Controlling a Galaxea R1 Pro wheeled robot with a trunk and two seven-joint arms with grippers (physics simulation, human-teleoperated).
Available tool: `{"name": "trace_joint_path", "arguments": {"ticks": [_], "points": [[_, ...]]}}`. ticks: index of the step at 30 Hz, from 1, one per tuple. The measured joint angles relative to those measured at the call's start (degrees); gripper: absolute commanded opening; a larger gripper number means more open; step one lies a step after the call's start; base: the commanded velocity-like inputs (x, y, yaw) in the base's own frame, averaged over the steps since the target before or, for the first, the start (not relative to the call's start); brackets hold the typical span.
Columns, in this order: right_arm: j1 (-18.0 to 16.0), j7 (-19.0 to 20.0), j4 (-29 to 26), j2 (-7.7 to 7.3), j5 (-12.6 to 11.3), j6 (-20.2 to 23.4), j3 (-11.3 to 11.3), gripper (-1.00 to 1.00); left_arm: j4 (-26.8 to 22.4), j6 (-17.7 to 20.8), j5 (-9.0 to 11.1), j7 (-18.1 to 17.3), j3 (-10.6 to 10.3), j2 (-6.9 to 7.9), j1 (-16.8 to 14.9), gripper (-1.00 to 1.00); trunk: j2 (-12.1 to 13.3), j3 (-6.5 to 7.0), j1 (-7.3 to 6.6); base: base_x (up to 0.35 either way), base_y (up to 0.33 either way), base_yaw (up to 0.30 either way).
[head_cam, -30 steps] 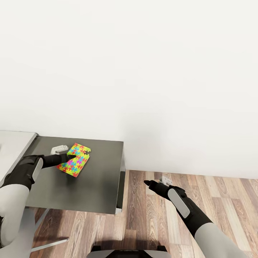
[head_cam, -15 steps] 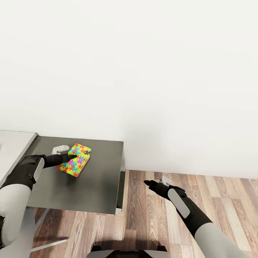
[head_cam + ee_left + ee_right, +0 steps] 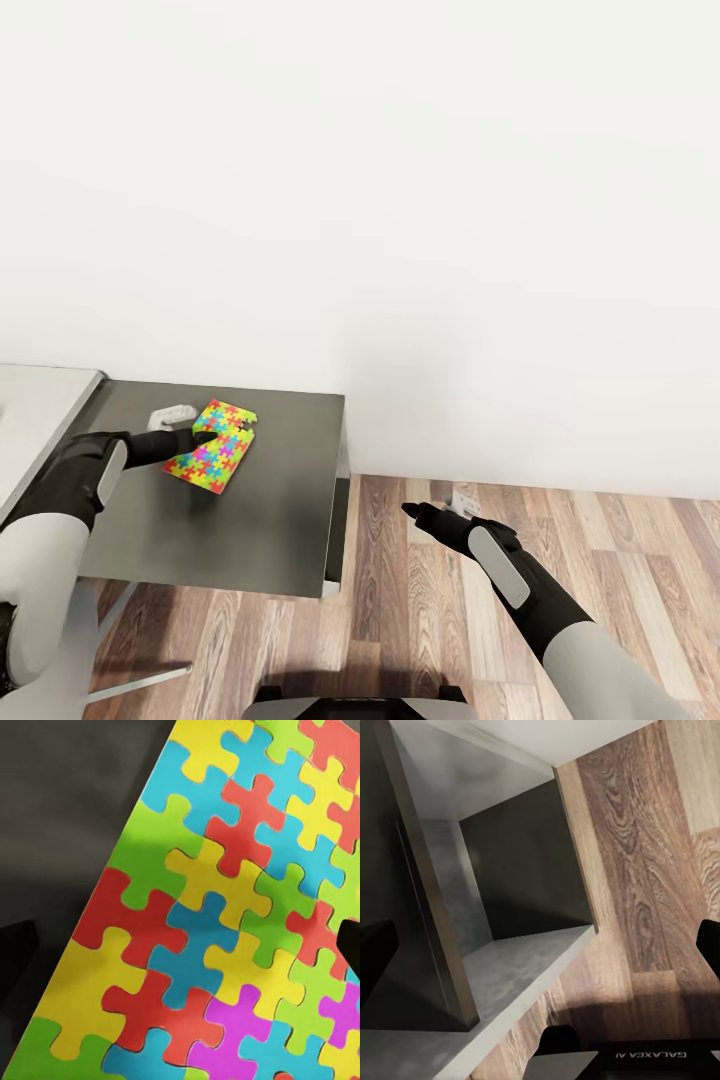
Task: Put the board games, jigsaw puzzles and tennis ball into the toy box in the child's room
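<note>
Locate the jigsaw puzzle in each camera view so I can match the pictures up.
Head view: the jigsaw puzzle is held over the dark grey cabinet, left of centre, at the left gripper tip.
Left wrist view: the puzzle spreads across most of the picture, close up, with the dark cabinet top beside it.
Right wrist view: not in it; this view looks at the cabinet's side and the wood floor.
Shared landmark: the dark grey cabinet.

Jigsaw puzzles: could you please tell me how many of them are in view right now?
1. The jigsaw puzzle is held over the dark grey cabinet, at the tip of the left gripper. The task mentions a second puzzle; it may be out of frame.
</note>
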Motion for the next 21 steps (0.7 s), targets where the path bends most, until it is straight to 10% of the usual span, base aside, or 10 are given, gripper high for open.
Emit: {"name": "trace_joint_path", "arguments": {"ticks": [21], "points": [[0.00, 0.00, 0.00, 0.00, 0.00, 0.00, 0.00, 1.00, -0.86, -0.01, -0.29, 0.11, -0.20, -1.51, 0.05, 1.00, 0.00, 0.00, -0.01, 0.000, 0.000, 0.000]]}}
